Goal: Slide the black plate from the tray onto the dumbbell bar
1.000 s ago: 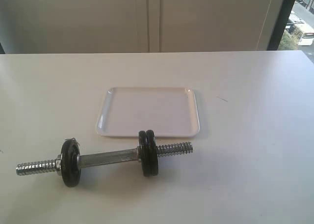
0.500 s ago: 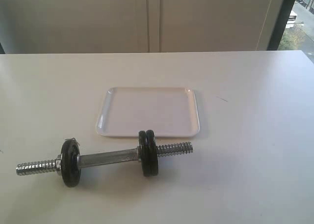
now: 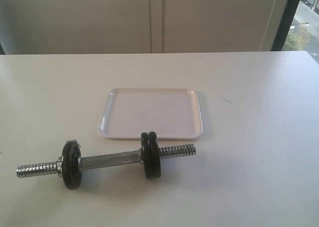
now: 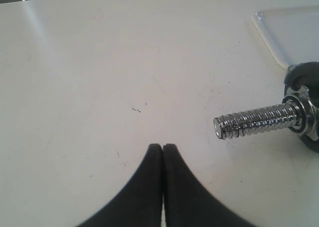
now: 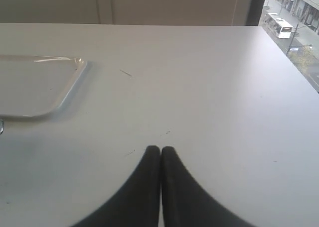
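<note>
**A:** Nearest us, both sets of fingers are pressed together, gripping nothing. The left gripper point(image 4: 163, 146) is near the dumbbell bar point(image 3: 109, 160)'s threaded end, and the right gripper point(image 5: 160, 148) is over the table point(image 3: 259, 137).

**B:** And the plates?

**A:** We see a single black plate point(image 3: 71, 165) left on the bar and a pair of black plates point(image 3: 151, 155) toward the right. The tray point(image 3: 149, 110) is just behind.

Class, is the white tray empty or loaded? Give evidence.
Empty: the tray is bare white; all black plates sit on the dumbbell bar.
</note>
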You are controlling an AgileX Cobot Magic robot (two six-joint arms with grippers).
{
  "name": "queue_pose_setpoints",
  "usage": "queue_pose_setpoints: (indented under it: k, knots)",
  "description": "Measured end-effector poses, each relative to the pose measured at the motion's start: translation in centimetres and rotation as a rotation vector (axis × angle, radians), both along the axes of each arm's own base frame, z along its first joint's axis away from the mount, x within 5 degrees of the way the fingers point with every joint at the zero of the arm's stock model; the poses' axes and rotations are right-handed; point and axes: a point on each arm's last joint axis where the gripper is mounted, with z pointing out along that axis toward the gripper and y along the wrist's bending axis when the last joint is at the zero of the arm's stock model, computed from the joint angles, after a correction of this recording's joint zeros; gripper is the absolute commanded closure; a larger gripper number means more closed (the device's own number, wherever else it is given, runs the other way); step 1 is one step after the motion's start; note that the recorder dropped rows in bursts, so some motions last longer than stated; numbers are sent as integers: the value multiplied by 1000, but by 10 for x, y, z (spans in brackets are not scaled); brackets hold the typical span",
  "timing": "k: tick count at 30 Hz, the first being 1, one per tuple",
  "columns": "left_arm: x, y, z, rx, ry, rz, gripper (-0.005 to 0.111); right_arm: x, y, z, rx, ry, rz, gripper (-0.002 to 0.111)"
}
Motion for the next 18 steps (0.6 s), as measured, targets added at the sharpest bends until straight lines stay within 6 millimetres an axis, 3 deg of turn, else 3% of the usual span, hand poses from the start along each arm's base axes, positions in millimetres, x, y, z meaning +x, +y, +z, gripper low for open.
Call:
queue_pose_setpoints:
  k: [18]
  knots:
    - [0,0,0,0,0,0,107,0,-1,0,0,0,-22,108]
